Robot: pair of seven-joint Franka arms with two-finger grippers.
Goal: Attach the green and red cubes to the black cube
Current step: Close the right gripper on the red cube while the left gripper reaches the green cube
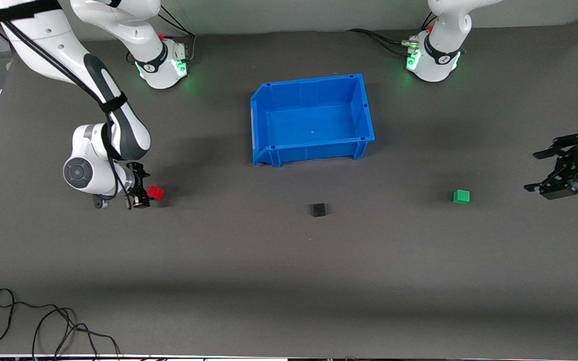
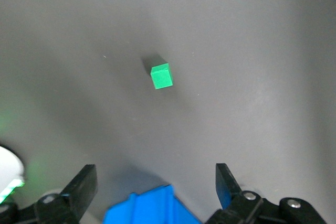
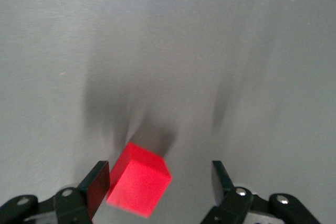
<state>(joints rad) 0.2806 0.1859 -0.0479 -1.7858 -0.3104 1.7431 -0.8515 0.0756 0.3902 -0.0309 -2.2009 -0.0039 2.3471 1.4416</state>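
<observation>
The red cube (image 1: 155,192) lies on the grey mat toward the right arm's end. My right gripper (image 1: 145,193) is low at it and open; in the right wrist view the red cube (image 3: 139,186) sits between the fingers of that gripper (image 3: 160,184), close against one finger (image 3: 98,186) and apart from the other. The green cube (image 1: 461,196) lies toward the left arm's end. My left gripper (image 1: 531,171) is open and empty, short of it; its wrist view shows the green cube (image 2: 161,76) well ahead of that gripper (image 2: 155,182). The black cube (image 1: 318,209) lies mid-table between them.
An empty blue bin (image 1: 264,125) stands farther from the front camera than the black cube; one corner (image 2: 147,208) shows in the left wrist view. Black cables (image 1: 43,321) lie near the front edge at the right arm's end.
</observation>
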